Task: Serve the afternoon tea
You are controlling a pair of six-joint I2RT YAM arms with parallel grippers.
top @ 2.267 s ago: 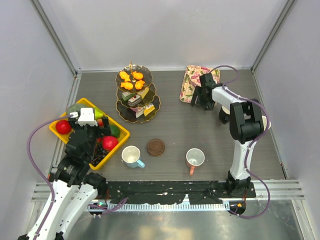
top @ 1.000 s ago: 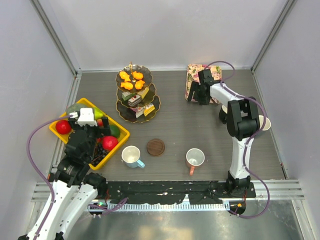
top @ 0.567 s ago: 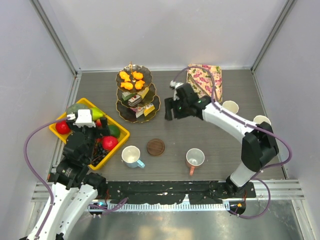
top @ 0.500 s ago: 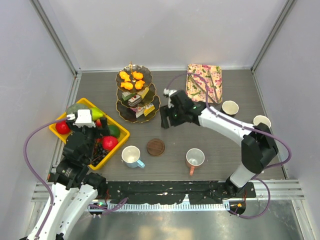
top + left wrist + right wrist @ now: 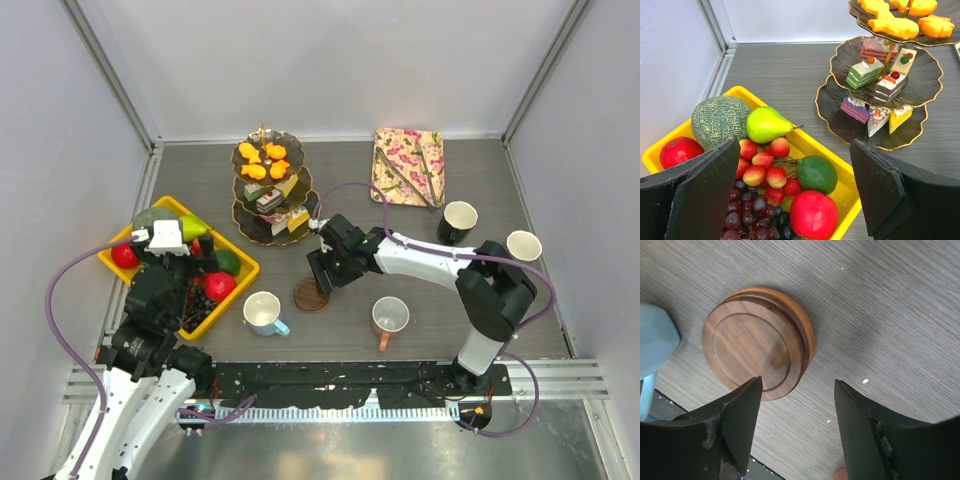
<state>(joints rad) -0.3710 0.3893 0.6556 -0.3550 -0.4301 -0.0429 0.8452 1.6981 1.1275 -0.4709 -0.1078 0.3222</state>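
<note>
Dark 3-tier stand (image 5: 272,215), gold-edged: orange pastries (image 5: 262,158) on top, cake slices (image 5: 865,72) below. Right gripper (image 5: 797,390), part-open and empty, seemingly just above coaster (image 5: 757,342); left gripper (image 5: 792,195) wide over crate (image 5: 849,192).

- The three-tier stand (image 5: 832,107) has dark scalloped plates with gold rims and stands upright toward the far left of the table.
- The orange pastries (image 5: 892,26) lie on its top tier.
- The cake slices (image 5: 864,73) sit on the middle and bottom tiers.
- The black mug (image 5: 459,221) and the cream mug (image 5: 523,245) stand upright at the right.
- The light-blue mug (image 5: 262,311) and the pinkish mug (image 5: 390,316) stand nearer the front; all four seem empty.
</note>
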